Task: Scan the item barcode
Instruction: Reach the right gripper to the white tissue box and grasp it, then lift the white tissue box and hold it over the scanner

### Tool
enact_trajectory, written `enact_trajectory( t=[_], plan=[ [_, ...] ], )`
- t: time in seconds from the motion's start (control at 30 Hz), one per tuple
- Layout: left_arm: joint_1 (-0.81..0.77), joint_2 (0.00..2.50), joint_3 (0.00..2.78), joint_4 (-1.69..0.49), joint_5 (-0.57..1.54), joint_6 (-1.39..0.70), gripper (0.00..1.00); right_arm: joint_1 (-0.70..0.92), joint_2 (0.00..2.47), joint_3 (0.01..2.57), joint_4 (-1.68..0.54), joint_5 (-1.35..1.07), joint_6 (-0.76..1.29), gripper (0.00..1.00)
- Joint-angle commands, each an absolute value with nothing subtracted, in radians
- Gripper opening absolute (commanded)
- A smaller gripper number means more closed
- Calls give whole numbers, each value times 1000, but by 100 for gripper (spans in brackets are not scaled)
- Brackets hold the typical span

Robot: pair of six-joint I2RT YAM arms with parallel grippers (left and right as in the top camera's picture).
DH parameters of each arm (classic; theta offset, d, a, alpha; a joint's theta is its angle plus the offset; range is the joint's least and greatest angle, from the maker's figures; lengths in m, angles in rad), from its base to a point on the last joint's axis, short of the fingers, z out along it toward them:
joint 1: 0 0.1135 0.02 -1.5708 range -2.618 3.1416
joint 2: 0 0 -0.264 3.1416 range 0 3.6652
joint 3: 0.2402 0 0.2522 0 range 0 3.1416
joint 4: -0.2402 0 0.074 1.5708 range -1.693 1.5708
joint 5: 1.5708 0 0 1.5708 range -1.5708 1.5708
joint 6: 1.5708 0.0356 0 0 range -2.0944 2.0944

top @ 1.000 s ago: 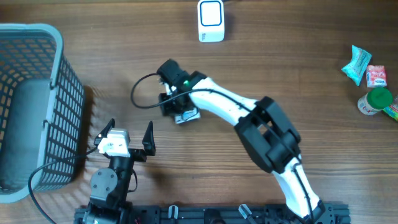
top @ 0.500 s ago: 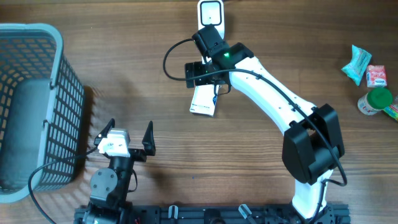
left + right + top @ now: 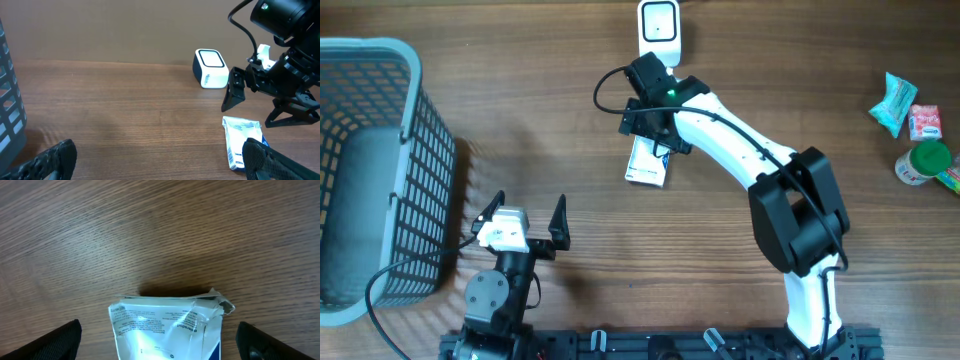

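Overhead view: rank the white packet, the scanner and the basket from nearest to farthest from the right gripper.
1. white packet, at the right gripper's fingertips.
2. scanner, beyond it at the table's far edge.
3. basket, far off on the left.

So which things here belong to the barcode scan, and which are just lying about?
Job: white packet, scanner, open right gripper above it.
Lying about: basket, teal pouch, pink sachet, green-lidded jar, open left gripper.
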State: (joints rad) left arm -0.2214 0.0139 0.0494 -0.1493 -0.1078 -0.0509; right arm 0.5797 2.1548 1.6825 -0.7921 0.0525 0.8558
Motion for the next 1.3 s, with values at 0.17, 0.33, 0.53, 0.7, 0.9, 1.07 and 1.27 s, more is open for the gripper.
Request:
enact_trajectory(
  t=[0.17, 0.33, 0.53, 0.7, 0.9, 1.07, 1.27],
  plan=[
    [-224, 7, 43, -146, -113, -61, 100, 577, 2202, 1673, -825, 81, 879, 99],
    [-224, 7, 43, -146, -113, -61, 100, 577, 2201, 1674, -809, 21, 893, 100],
    [-224, 7, 43, -146, -113, -61, 100, 577, 2202, 1674, -794, 52, 846, 100],
    [-224, 7, 43, -146, -113, -61, 100, 577, 2238, 1673, -809, 82, 786, 100],
    [-224, 7, 43, -146, -113, -61, 100, 577, 2313, 1673, -794, 43, 748, 99],
    [-224, 7, 43, -146, -113, -61, 100, 572, 2312, 1680, -756, -86, 697, 66],
    [-224, 7, 43, -146, -113, -61, 100, 528, 2197, 1790, -761, -432, 471, 66]
  ],
)
